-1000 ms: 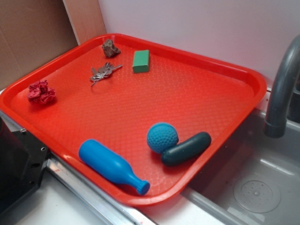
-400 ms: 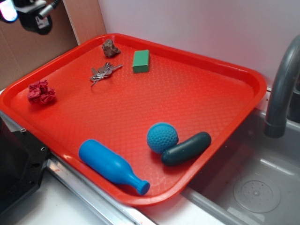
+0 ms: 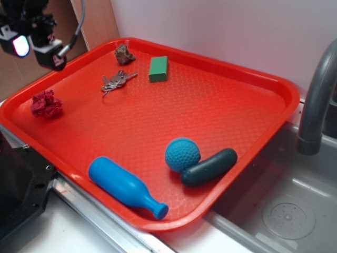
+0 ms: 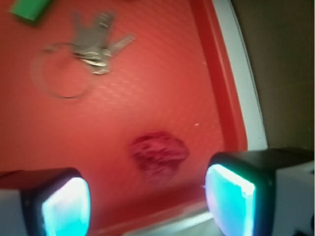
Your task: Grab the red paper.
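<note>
The red paper (image 3: pixel 46 103) is a small dark crimson crumpled wad lying near the left edge of the red tray (image 3: pixel 221 105). In the wrist view the red paper (image 4: pixel 158 152) lies below, slightly ahead of the gap between my fingers. My gripper (image 3: pixel 34 48) hangs open and empty in the air above the tray's far left corner, above and behind the paper. In the wrist view the gripper (image 4: pixel 147 199) shows its two pads wide apart with nothing between them.
On the tray are a bunch of keys (image 3: pixel 117 81), a green block (image 3: pixel 158 69), a brownish rock-like lump (image 3: pixel 124 54), a blue ball (image 3: pixel 182 154), a dark green pickle shape (image 3: pixel 209 167) and a blue bottle. A grey faucet (image 3: pixel 316 100) and a sink stand at the right.
My gripper has come into the exterior view from the upper left and moved down toward the tray's left corner. The objects on the tray have not moved.
</note>
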You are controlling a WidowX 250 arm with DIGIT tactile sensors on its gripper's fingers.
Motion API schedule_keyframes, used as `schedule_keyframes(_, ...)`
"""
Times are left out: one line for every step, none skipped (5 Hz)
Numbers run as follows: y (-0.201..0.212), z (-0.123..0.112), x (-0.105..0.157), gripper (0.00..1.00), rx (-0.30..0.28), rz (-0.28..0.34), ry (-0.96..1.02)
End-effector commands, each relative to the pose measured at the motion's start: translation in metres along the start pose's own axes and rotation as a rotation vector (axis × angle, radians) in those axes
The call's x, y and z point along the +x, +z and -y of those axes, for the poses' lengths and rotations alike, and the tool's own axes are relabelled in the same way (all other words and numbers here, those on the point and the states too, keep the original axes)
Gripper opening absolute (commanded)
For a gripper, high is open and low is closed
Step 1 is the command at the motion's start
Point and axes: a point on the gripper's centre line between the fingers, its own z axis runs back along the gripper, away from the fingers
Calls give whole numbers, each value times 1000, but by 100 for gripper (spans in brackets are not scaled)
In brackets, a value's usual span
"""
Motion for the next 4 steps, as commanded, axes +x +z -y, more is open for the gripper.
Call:
schedule_keyframes(-46,-19,-4,100,0,-46,52)
schedule_keyframes(-72,-12,4,100,-87,-46,-9)
schedule_keyframes(-93,6,5,0,-117,-106,-7)
schedule_keyframes(-91,-8,-12,0,-93,-117,14)
